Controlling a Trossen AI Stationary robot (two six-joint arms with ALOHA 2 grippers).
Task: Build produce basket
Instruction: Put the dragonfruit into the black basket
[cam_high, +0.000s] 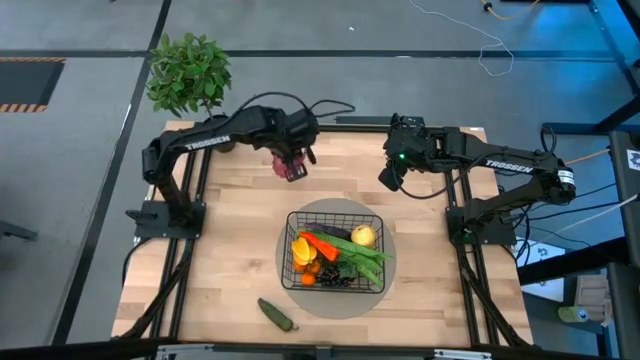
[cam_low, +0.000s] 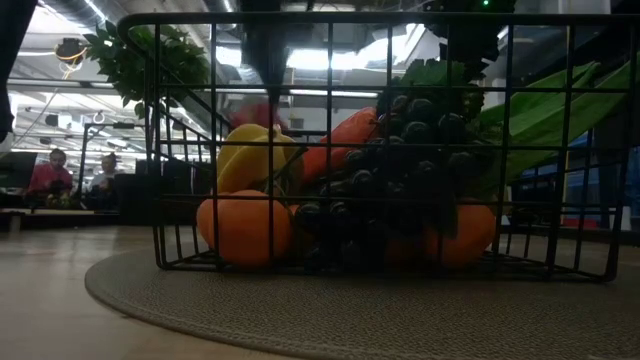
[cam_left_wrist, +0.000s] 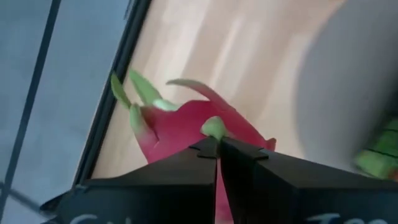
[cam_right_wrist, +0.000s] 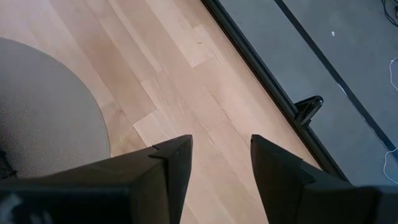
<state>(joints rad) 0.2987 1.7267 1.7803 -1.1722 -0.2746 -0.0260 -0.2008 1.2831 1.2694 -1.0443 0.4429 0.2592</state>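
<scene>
Clamped tight on the pink dragon fruit (cam_left_wrist: 180, 127), the left gripper (cam_high: 292, 160) hangs above the far part of the table (cam_high: 230, 260), its two dark fingers (cam_left_wrist: 186, 168) pressed together over the fruit's pink skin and pale green leaf tips. Across from it the right gripper (cam_high: 390, 176) waits over the far right of the tabletop with its fingers (cam_right_wrist: 174, 162) spread apart and nothing between them.

Nearer the front, the black wire-mesh basket (cam_high: 291, 222) sits on a round grey woven mat (cam_high: 388, 268). Inside lie an orange carrot (cam_high: 320, 243), a lemon (cam_high: 364, 236), a yellow pepper (cam_high: 300, 249), tangerines (cam_low: 243, 226), dark grapes (cam_low: 400, 140) and long green leaves (cam_high: 365, 254). One green cucumber (cam_high: 277, 314) lies alone on the wood by the front edge, apart from the mat.

Pale planks make up the tabletop, framed in black metal. A leafy potted plant (cam_high: 187, 72) stands at the far left corner. Beyond, the low view shows people seated in a lit room.
</scene>
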